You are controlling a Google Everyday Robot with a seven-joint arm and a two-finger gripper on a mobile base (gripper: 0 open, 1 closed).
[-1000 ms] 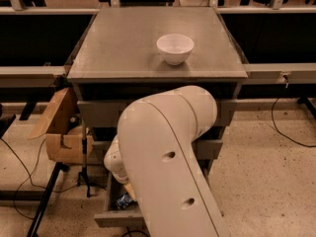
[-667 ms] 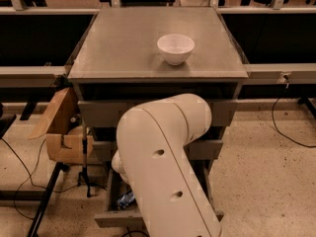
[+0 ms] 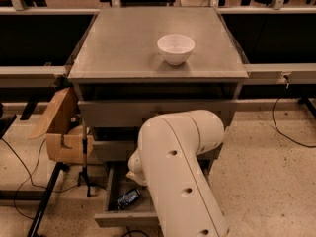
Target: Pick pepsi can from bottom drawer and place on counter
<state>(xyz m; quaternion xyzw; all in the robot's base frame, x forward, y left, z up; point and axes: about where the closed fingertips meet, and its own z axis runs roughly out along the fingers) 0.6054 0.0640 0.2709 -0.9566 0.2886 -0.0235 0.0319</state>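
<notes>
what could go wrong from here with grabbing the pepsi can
The pepsi can lies on its side in the bottom drawer, so it may roll away from a grasp.
The arm partly hides the gripper, over that drawer, so its alignment can only be roughly checked.
The white bowl sits on the counter; setting the can close by might knock it.

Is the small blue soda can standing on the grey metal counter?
No, the can lies inside the open bottom grey drawer, beside the white arm that partly hides the gripper.
</notes>
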